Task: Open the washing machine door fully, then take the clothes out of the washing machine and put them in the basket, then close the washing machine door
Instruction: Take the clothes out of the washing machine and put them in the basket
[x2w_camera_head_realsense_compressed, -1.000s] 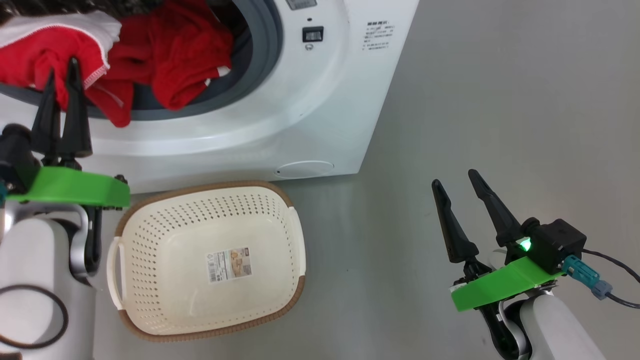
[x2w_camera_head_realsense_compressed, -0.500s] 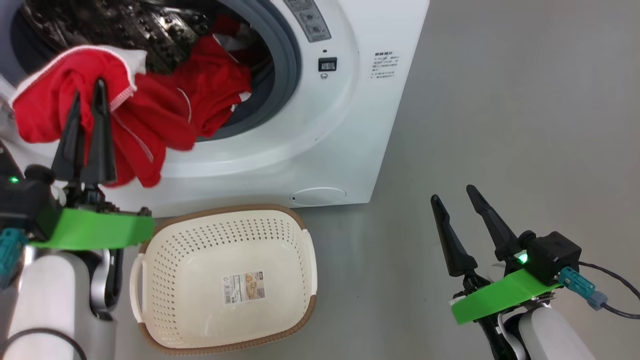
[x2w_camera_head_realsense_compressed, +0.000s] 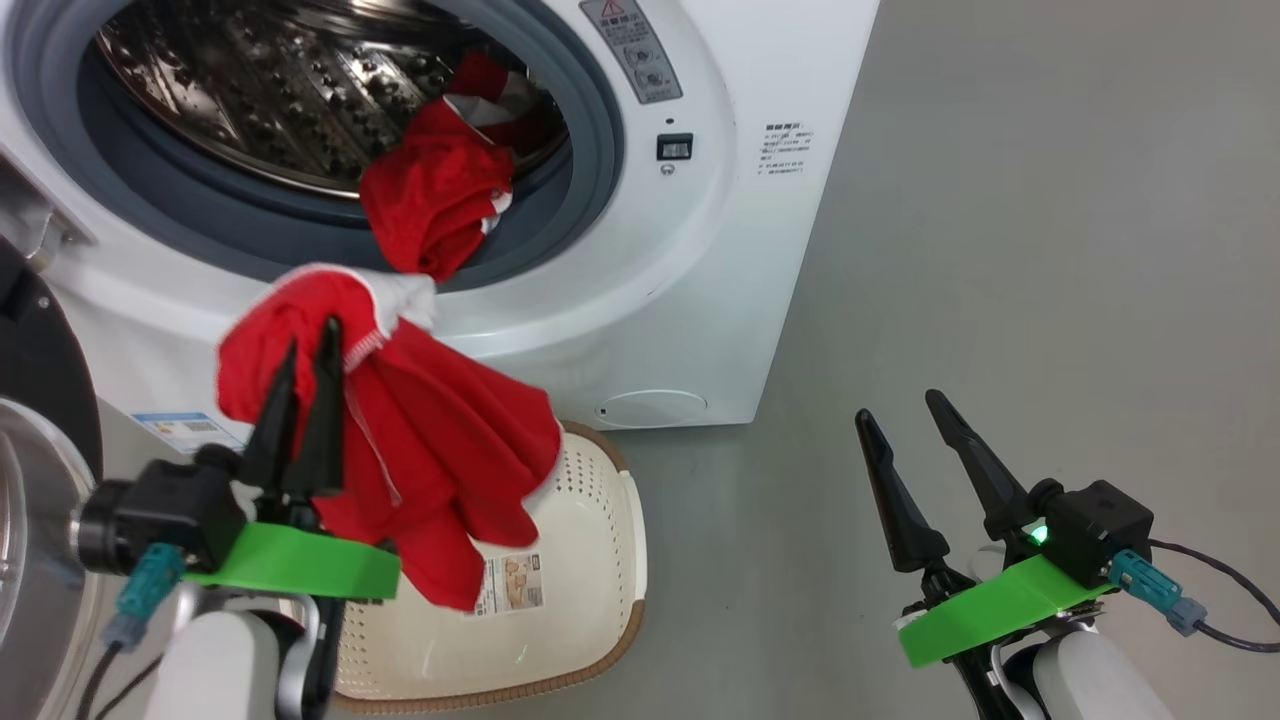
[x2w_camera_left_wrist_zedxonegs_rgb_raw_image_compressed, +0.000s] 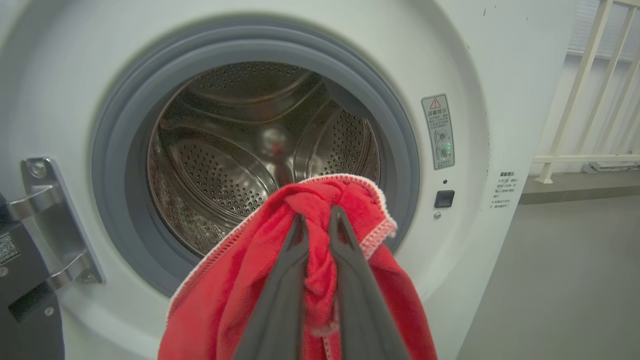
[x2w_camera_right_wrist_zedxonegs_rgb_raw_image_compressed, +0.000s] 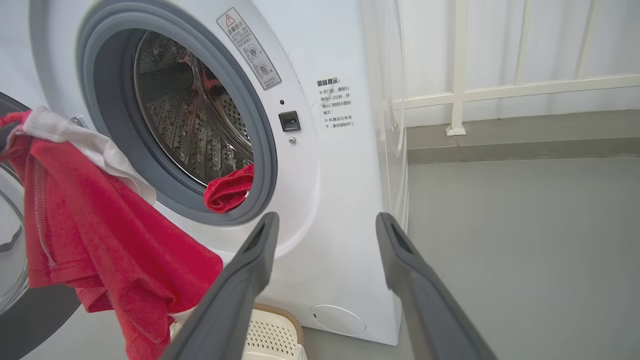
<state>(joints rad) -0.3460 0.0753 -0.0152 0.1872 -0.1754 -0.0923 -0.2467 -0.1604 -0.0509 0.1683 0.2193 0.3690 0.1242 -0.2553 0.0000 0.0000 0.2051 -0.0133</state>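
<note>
The left gripper (x2w_camera_head_realsense_compressed: 311, 335), clamped on a red white-trimmed cloth (x2w_camera_head_realsense_compressed: 450, 450), hung over the cream perforated plastic basket (x2w_camera_head_realsense_compressed: 600, 520); the right gripper (x2w_camera_head_realsense_compressed: 898, 405) gaped wide, empty.

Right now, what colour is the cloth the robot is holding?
The soft cloth is bright red with a white stitched edge, clearest in the left wrist view.

Left end effector (x2w_camera_head_realsense_compressed: 311, 335) clamps red cloth (x2w_camera_head_realsense_compressed: 440, 440); right end effector (x2w_camera_head_realsense_compressed: 898, 405) gapes, fingers forward.

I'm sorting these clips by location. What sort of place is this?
Likely a laundry corner, perhaps a balcony or utility room: a white front-loading washing machine stands on a bare grey floor, a perforated basket sits before it, and a pale railing stands beyond.
</note>
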